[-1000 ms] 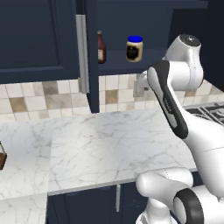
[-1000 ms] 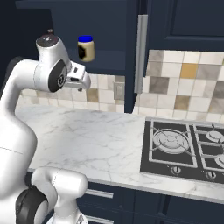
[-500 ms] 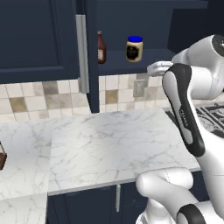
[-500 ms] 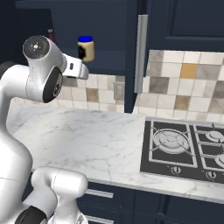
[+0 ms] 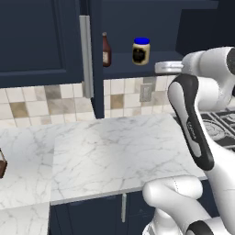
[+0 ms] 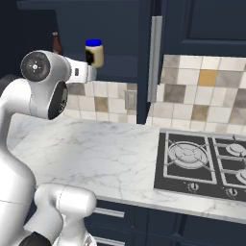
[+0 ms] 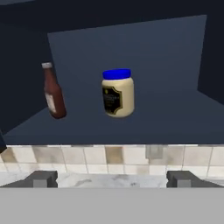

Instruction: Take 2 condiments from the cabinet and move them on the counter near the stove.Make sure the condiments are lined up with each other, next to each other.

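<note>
Cabinet (image 5: 151, 27) open; both condiments stand upright on its floor. Jar (image 7: 117, 92): cream body, blue lid, dark label with a gold-edged emblem, text too small to read. Bottle (image 7: 53, 91): slim, dark reddish-brown, pale label, writing illegible; stands to the jar's left, apart from it. Gripper (image 7: 112, 178) in front of the cabinet, level with its floor, jaws spread wide and holding nothing. Counter (image 5: 114, 151) lies below the cabinet; stove (image 6: 202, 161) sits at its right end.

arm: drawn back, elbow now folded | gripper (image 7: 112, 178): raised to cabinet (image 5: 41, 41) shelf level
</note>
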